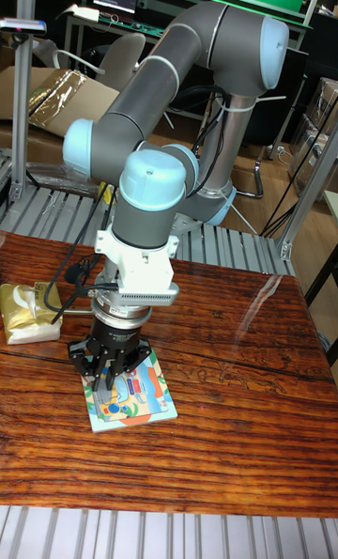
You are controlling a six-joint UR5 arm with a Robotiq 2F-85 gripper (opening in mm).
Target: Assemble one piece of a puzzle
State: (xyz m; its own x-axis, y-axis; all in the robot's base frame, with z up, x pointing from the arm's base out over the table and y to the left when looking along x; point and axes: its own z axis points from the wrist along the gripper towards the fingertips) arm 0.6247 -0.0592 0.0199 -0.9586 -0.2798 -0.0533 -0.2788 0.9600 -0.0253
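Wooden desk [235, 380] filling the lower frame, mostly bare toward the right edge and the near edge, so plenty of open room there for retreat or approach. UR5 arm [178, 80] reaching down from the back, wrist vertical over the left part of the desk. Yellowish packet [28, 313] lying at the left edge, near the arm's cable but apart from the board. Puzzle board [131, 397] flat, near the left edge and toward the near side, its colourful picture looking largely filled in. Gripper [113, 371] low over the board's far-left corner, fingers pointing down and set narrow, possibly pinching a puzzle piece, though hidden too much to tell for certain. Judging from that: placing step in hand, piece either being pressed in or just about seated; release and lift straight up probably left. Little margin toward the packet, ample room elsewhere.
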